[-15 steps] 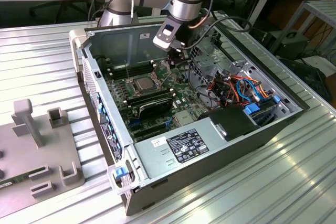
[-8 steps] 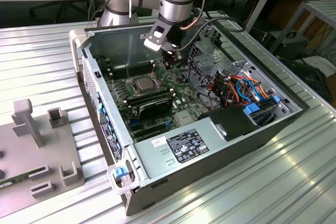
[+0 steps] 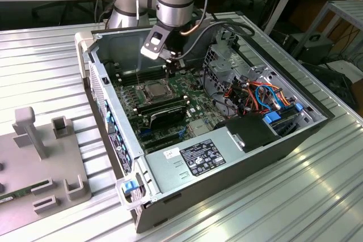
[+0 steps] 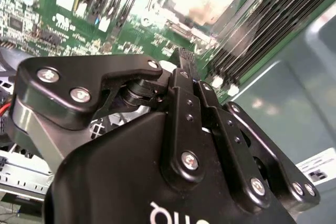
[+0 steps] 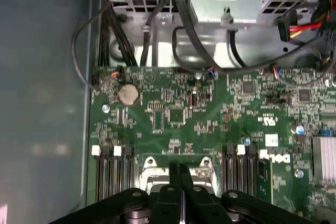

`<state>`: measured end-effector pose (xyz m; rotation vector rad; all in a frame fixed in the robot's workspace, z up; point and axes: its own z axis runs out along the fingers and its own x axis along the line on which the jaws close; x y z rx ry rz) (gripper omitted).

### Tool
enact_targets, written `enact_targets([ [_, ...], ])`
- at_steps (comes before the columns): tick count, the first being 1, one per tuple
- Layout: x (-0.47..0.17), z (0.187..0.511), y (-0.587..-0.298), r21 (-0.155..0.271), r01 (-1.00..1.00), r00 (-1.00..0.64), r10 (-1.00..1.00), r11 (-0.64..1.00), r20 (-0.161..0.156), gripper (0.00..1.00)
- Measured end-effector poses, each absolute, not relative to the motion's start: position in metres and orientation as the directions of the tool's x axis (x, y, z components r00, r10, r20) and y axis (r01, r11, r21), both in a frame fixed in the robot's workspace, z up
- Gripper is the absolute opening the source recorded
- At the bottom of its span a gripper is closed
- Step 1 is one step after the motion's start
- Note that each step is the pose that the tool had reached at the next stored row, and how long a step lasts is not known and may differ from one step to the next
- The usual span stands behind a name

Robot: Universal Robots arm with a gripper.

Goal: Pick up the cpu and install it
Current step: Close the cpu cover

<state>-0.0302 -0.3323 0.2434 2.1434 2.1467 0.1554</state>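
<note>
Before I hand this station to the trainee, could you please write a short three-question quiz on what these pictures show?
1. True or false: the gripper has its fingers spread wide apart.
2. Where does the silver chip lie? A: flat on the board inside the case; B: clamped between the fingers; C: outside the case.
3. What colour is the board?
Key: 1 false; 2 A; 3 green.
</note>
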Motion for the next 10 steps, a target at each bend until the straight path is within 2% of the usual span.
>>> enact_targets([
  [10,-0.0395,0.2426,-0.3321,0.158,0.987,-0.004,1.000,0.004,-0.002,0.11],
])
